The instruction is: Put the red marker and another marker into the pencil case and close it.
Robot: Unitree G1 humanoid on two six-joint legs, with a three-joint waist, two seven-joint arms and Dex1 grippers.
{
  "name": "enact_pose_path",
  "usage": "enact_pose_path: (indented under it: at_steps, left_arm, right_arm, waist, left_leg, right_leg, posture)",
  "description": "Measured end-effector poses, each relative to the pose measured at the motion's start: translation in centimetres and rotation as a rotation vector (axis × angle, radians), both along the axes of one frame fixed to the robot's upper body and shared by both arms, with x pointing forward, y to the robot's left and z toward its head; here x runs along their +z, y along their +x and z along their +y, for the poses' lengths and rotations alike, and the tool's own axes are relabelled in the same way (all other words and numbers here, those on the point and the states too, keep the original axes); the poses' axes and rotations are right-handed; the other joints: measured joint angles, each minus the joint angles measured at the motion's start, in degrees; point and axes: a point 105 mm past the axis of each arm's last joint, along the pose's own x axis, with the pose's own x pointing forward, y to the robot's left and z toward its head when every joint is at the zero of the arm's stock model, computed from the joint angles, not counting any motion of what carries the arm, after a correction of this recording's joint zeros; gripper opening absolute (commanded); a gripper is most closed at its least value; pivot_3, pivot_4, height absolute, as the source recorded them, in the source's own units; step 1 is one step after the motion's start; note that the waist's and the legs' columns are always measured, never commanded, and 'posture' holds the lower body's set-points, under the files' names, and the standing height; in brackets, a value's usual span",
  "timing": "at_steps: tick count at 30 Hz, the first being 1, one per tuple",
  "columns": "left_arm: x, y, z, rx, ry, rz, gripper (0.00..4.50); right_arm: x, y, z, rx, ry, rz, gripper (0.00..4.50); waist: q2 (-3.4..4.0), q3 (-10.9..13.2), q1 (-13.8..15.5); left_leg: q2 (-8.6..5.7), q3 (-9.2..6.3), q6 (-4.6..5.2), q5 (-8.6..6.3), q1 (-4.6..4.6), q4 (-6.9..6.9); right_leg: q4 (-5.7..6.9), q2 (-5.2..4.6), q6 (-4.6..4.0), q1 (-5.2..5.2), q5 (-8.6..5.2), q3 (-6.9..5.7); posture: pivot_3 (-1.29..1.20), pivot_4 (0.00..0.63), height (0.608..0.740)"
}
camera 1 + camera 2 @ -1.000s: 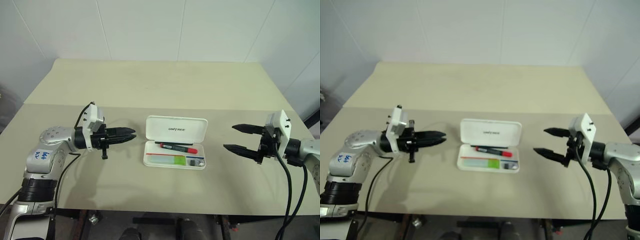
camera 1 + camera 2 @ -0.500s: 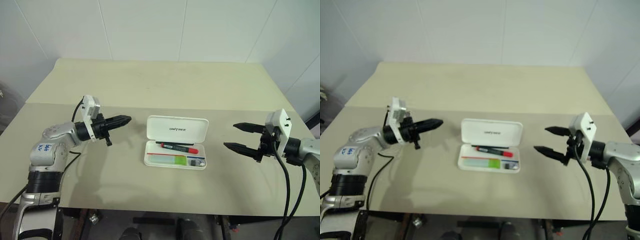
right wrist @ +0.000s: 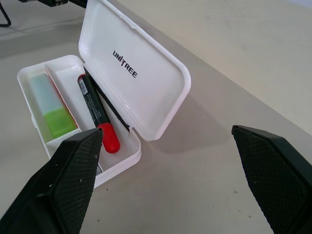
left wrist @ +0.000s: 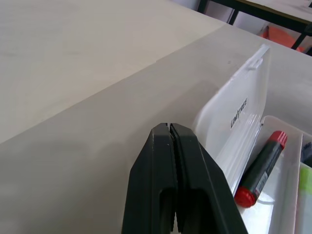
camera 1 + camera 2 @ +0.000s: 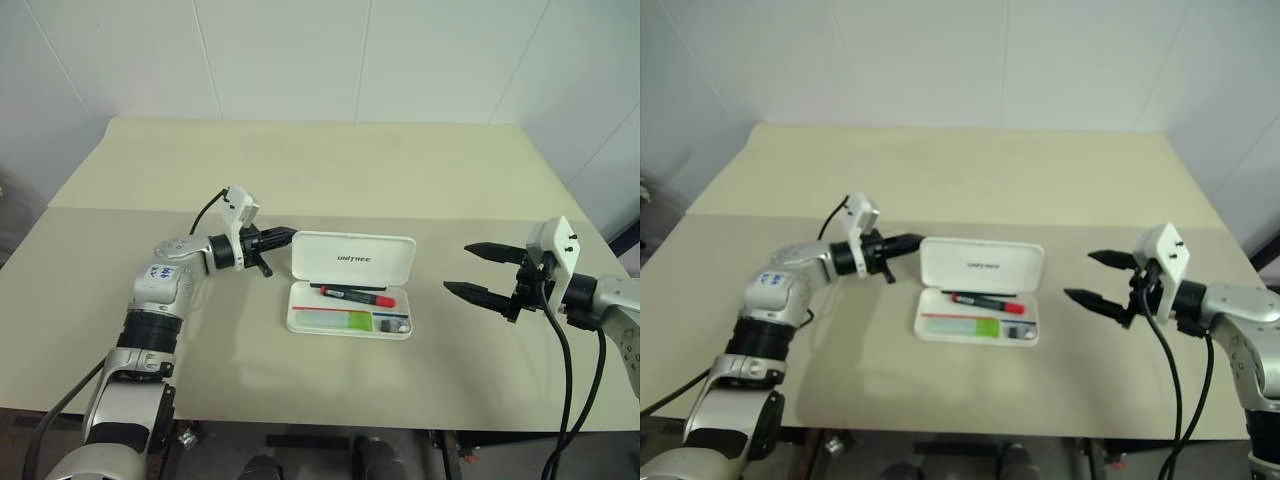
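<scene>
- Your left claw [image 5: 286,238], clenched empty, has swung in beside the pencil case [image 5: 351,285] lid.
- Red marker [image 5: 355,295] and another marker [image 5: 335,318] lie inside the open case on the counter [image 5: 300,170].
- Your right claw [image 5: 476,270] hangs released, well apart.

Both arms are showing silver-grey shells with black joint rings, and the left arm [image 5: 165,290] is wearing a blue handwritten label. Each wrist is carrying a white camera block [image 5: 556,245], black cables [image 5: 565,400] are trailing from them, and the textured fingers [image 3: 73,180] are looking matte black.

Both markers [image 5: 356,295] [image 5: 338,319] inside open case [image 5: 352,285] — lid up
</scene>
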Motion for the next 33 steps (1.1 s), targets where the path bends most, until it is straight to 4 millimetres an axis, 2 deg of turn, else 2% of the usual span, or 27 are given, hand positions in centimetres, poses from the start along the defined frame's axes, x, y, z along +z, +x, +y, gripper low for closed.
enact_pose_path:
  at_steps: [9, 14, 19, 22, 33]
  left_arm:
    - [0.0, -0.8, 0.0, -0.075, 0.017, -0.014, 0.04]
    - [0.3, -2.6, -0.6, -0.201, 0.088, -0.062, 0.04]
    - [-1.6, -5.4, -2.0, -0.386, 0.215, -0.084, 0.04]
    - [-2.1, -6.3, -2.5, -0.441, 0.257, -0.084, 0.04]
    - [-4.6, -6.4, -3.3, -0.451, 0.428, -0.03, 0.04]
  right_arm:
    - [-0.7, -0.5, 0.3, -0.008, 0.003, 0.012, 4.5]
    - [-0.8, -0.6, 0.6, -0.009, 0.009, 0.012, 4.5]
    - [-1.0, -0.6, 0.7, -0.015, 0.021, 0.014, 4.5]
    - [-1.3, -0.6, 0.6, -0.019, 0.024, 0.022, 4.5]
    - [-1.8, -0.8, 0.8, -0.035, 0.034, 0.026, 4.5]
  waist:
    - [0.0, 0.0, 0.1]
    - [0.0, 0.0, 0.1]
    - [0.0, 0.0, 0.1]
    - [0.0, 0.0, 0.1]
    - [0.0, 0.0, 0.1]
  left_leg:
    - [0.0, 0.0, -0.03, 0.02, 0.0, 0.02]
    - [0.0, 0.0, -0.03, 0.02, -0.01, 0.0]
    - [0.0, 0.0, -0.03, 0.02, -0.01, 0.02]
    - [0.0, 0.0, -0.03, 0.02, -0.01, 0.04]
    - [0.0, -0.01, -0.03, 0.02, 0.01, 0.05]
  right_leg:
    - [0.01, -0.01, 0.0, 0.0, 0.0, 0.0]
    - [-0.01, -0.01, 0.0, 0.01, 0.0, 0.0]
    - [-0.01, -0.01, 0.0, 0.01, 0.0, 0.01]
    - [0.01, 0.0, 0.0, 0.02, 0.0, 0.01]
    - [0.03, 0.01, 0.0, 0.04, 0.0, 0.02]
  posture:
    - [0.0, 0.15, 0.74]
    - [0.0, 0.15, 0.74]
    - [0.0, 0.15, 0.74]
    - [0.0, 0.15, 0.74]
    - [0.0, 0.15, 0.74]
